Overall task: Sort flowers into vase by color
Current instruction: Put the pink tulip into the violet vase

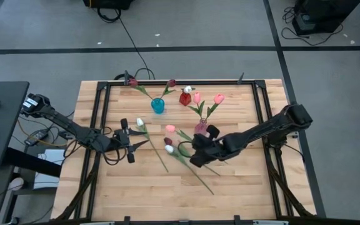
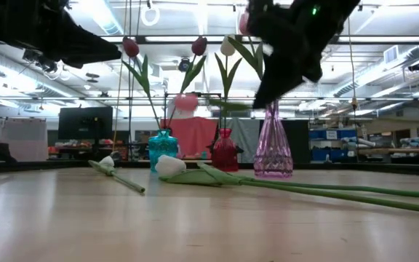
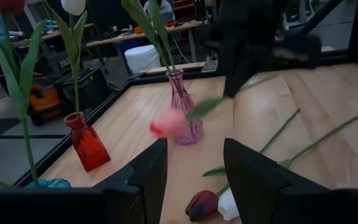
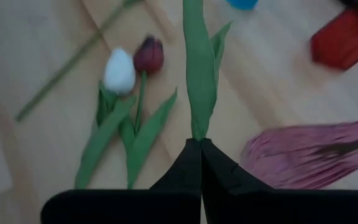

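Observation:
My right gripper (image 1: 194, 145) is shut on a pink tulip whose head (image 1: 170, 129) hangs in the air left of the pink glass vase (image 1: 201, 128). That vase holds two pink tulips (image 1: 219, 99). The blue vase (image 1: 158, 105) holds two maroon tulips (image 1: 133, 82), and the red vase (image 1: 185, 98) holds a white one (image 1: 187, 89). Lying flat on the table are a white tulip (image 1: 140, 122) and a white and maroon pair (image 4: 120, 70) (image 4: 148, 55). My left gripper (image 1: 135, 140) is open above the table, left of the lying flowers, touching nothing. My right gripper pinches the pink tulip's green stem (image 4: 194, 127) between its two fingers, well away from the head. The fingers come slanting down from the table's right. The tulip is lifted clear and lies about level, its head (image 2: 186, 102) pointing toward the table's left.
The three vases stand close together at the table's far middle, with tall stems and leaves (image 2: 140, 80) rising from them. Long stems (image 1: 195, 175) of the lying flowers stretch toward the near edge. A black frame (image 1: 105, 100) borders the table.

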{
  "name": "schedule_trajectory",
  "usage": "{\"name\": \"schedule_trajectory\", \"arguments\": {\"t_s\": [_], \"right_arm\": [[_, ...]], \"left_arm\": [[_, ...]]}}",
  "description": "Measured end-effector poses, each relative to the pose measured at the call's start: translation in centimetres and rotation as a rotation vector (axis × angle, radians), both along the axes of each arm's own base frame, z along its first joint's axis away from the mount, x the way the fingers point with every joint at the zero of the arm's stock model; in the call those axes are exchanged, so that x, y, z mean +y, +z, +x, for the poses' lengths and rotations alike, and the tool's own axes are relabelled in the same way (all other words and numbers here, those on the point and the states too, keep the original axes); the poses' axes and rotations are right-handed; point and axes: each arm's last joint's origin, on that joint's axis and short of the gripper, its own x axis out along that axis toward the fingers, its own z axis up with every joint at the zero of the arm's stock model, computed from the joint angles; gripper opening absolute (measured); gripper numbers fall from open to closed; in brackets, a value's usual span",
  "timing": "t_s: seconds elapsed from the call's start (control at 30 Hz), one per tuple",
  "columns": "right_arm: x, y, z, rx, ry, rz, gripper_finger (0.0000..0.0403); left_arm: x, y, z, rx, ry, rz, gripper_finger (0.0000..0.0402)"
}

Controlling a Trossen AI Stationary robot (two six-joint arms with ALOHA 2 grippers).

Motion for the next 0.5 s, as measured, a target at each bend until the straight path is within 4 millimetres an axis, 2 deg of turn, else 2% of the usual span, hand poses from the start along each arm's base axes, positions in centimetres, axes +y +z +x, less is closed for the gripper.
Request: {"name": "schedule_trajectory", "arguments": {"t_s": [0.23, 0.4, 0.5], "right_arm": [[1.4, 2.5, -1.2, -0.160, 0.087, -0.075, 0.0003], [1.3, 2.2, -1.6, -0.326, 0.209, -0.032, 0.0003], [0.7, 1.1, -1.7, -0.461, 0.278, -0.004, 0.0003]], "left_arm": [[0.0, -0.1, 0.0, 0.000, 0.002, -0.024, 0.0163], [-0.1, 0.0, 0.0, -0.008, -0.017, -0.037, 0.0163], [-0.2, 0.1, 0.1, -0.017, -0.049, -0.061, 0.0163]]}}
